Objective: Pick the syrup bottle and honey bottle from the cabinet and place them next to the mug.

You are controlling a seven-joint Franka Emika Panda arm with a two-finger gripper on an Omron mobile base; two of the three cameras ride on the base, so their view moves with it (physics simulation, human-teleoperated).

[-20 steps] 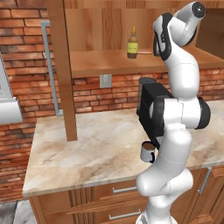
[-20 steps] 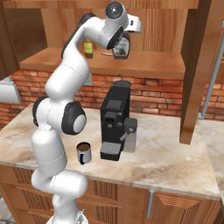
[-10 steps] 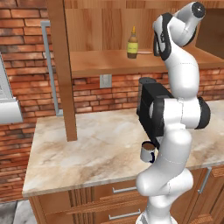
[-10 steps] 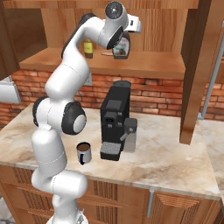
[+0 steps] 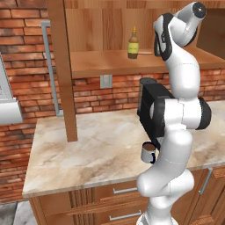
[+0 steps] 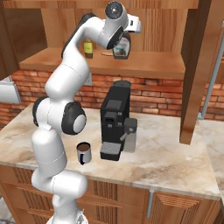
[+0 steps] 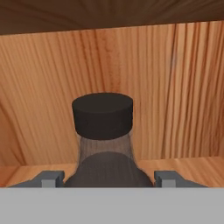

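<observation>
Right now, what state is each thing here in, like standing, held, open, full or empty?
Syrup bottle: upright on the shelf, capped, between the fingers.
Honey bottle: upright on the shelf, capped, untouched.
Cabinet: open.
Mug: upright on the counter beside the coffee machine, brown inside.
Coffee machine: upright on the counter.
Gripper: fingers either side of the syrup bottle; whether they grip it, I cannot tell.

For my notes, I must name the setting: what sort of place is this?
A rendered kitchen, most likely: a marble counter with wooden drawers below, a coffee machine and mug on it, and an open wall cabinet against a brick wall.
</observation>
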